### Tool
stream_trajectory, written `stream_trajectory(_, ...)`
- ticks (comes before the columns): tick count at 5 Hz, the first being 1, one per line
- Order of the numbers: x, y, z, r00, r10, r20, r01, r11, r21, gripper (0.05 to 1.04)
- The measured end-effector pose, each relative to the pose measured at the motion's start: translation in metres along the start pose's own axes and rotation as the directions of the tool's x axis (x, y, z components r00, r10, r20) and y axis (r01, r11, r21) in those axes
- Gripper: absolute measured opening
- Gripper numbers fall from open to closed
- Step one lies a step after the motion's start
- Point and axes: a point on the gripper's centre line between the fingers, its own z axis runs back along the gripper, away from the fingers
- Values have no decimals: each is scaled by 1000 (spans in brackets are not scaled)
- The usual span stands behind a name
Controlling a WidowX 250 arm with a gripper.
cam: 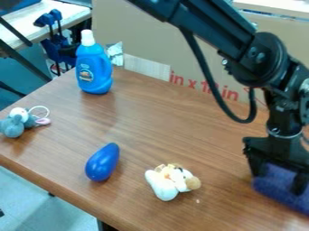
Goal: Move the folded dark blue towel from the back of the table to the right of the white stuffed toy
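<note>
Tool [278,184] at view's right | by blue bundle [273,191], possibly cloth | grip: cannot tell | plush toy [171,181] apart

The black arm [211,28] slants over the table's [151,122] back edge and bends; its gripper [280,177] points down, fingers [299,182] spread apart.

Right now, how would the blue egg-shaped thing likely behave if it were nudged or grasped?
The blue egg-shaped thing would probably roll in a curve, being rounded and narrower at one end. Its shiny, smooth surface may make it slippery to grasp. With no folds showing, it looks fairly stiff.
</note>
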Motion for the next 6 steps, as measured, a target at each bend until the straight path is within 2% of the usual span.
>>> stream_trajectory(1, -13, 33, 11, 993, 122, -8, -121, 992, 40, 1011)
stream_trajectory(3, -21, 62, 18, 979, 202, -11, -201, 978, 54, 1010)
stream_trajectory(4, -14, 68, 33, 976, 208, 58, -209, 978, -3, 1010)
stream_trajectory(5, 1, 65, 57, 971, 186, 152, -178, 982, -67, 1007)
stream_trajectory(6, -3, 65, 80, 958, 186, 218, -171, 981, -90, 1007)
